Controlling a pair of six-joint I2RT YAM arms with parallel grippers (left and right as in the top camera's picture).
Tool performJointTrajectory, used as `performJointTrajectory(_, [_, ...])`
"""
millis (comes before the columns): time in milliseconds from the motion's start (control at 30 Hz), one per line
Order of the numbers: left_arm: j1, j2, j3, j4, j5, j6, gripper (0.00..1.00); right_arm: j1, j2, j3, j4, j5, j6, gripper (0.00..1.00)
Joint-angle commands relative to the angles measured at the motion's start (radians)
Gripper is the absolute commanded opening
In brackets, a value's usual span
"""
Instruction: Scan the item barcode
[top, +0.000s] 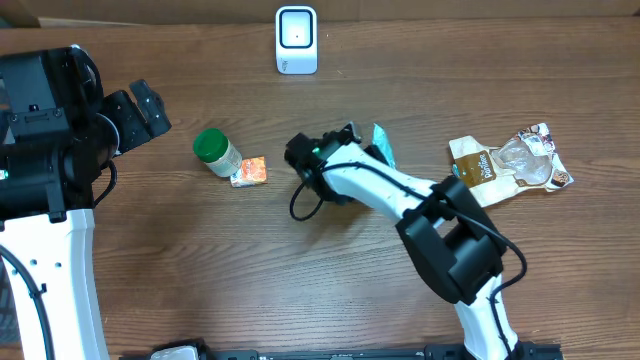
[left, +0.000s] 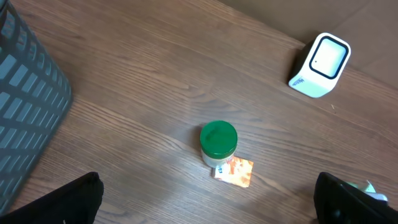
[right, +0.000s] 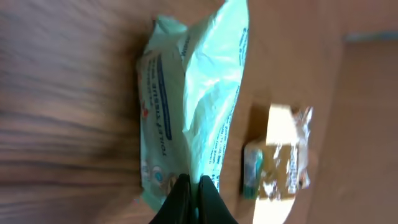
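the wooden table carries everything; the right gripper is pinched tight on the edge of a mint-green wipes pack near mid-table, possibly lifted off the wood; the left gripper hangs spread wide, holding nothing; a snack bag lies far right; the white scanner stands at the far edge; a green-lidded jar touches an orange packet.

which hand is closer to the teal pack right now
Right. The right hand is shut on the teal pack; the left hand hangs open far off to the side, beyond the green-lidded jar.
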Motion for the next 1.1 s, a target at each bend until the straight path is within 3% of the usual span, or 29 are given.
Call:
performJointTrajectory(0, [0.004,0.005,-0.002,0.001,-0.006,0.008,1.00,0.088,-0.016,0.008,0.054,0.004,-0.077,0.04])
performJointTrajectory(67, [0.004,0.005,-0.002,0.001,-0.007,0.008,1.00,0.129,-0.016,0.008,0.098,-0.172,-0.132,0.18])
performJointTrajectory(167, [0.004,0.005,-0.002,0.001,-0.006,0.008,1.00,0.174,-0.016,0.008,0.131,-0.420,-0.183,0.54])
performJointTrajectory(233, [0.004,0.005,-0.002,0.001,-0.007,0.008,1.00,0.188,-0.016,0.015,0.126,-0.527,-0.174,0.63])
performJointTrajectory(467, [0.004,0.005,-0.002,0.001,-0.007,0.008,1.00,0.093,-0.070,0.135,0.028,-0.706,0.041,0.56])
performJointTrajectory(667, [0.004,0.005,-0.002,0.001,-0.006,0.008,0.99,-0.137,-0.176,0.150,0.037,-0.881,0.211,0.54])
performJointTrajectory(833, [0.004,0.005,-0.002,0.001,-0.007,0.008,1.00,-0.332,-0.167,0.129,0.077,-1.007,0.223,0.53])
performJointTrajectory(933, [0.004,0.005,-0.002,0.001,-0.007,0.008,0.99,-0.408,-0.153,0.087,0.137,-1.008,0.196,0.45])
performJointTrajectory(1067, [0.004,0.005,-0.002,0.001,-0.007,0.008,1.00,-0.449,-0.127,0.024,0.165,-1.017,0.163,0.17])
